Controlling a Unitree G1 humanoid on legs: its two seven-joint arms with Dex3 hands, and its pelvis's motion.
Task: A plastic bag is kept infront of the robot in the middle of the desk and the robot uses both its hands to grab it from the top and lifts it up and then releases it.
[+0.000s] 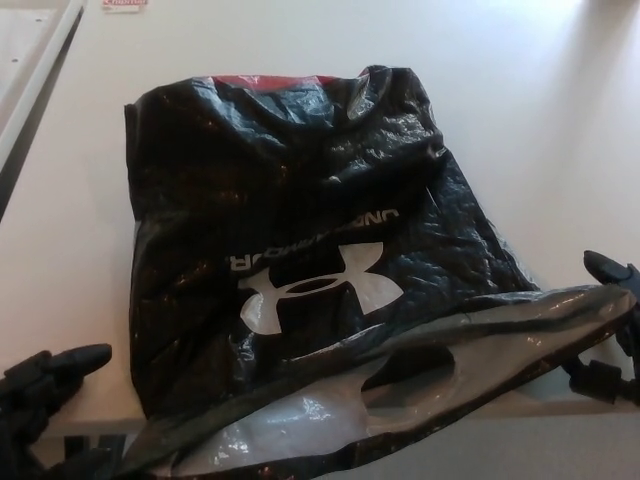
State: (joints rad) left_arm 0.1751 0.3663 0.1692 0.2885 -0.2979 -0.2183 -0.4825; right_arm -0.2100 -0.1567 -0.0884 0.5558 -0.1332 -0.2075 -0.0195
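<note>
White desk (560, 110) fills the view, and the black plastic bag (290, 230) lies at its middle, printed with a white Under Armour logo (320, 287) and wordmark (upside down from here). Its grey-lined top edge reaches both hands. The right hand (612, 330) touches the bag's corner, the left hand (45, 390) sits beside it; whether either grips is unclear, both being cut off.

A pale, plain worktop (520, 110) is seen filling most of the head view. A crumpled black plastic bag (300, 210) with a white logo and mirrored lettering is laid on its middle, its grey-lined mouth hanging over the near edge. A strip of red is shown at the bag's far edge. A small red-and-white label (124, 4) is seen at the far edge.
</note>
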